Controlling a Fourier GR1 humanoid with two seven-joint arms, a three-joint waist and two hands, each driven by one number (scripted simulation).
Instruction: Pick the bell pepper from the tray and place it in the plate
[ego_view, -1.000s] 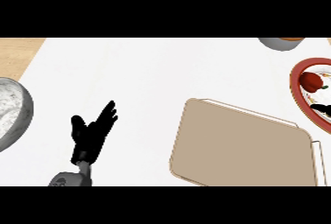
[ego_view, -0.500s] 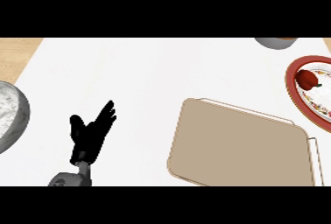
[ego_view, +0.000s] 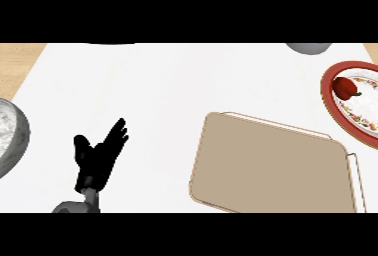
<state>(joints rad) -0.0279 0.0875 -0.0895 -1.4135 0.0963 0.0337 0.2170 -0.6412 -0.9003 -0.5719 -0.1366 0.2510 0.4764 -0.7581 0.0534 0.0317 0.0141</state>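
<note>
Well, the bell pepper (ego_view: 345, 87) lies on the plate (ego_view: 327, 95) by the right edge, stem pointing right; tray (ego_view: 273, 165) near; left hand (ego_view: 98, 156) rests spread on open counter (ego_view: 162, 85).

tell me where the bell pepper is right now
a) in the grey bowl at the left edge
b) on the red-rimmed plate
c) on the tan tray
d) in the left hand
b: the red bell pepper lies on the red-rimmed plate at the right edge, the tray is bare, and the left hand rests open, holding nothing.
</note>
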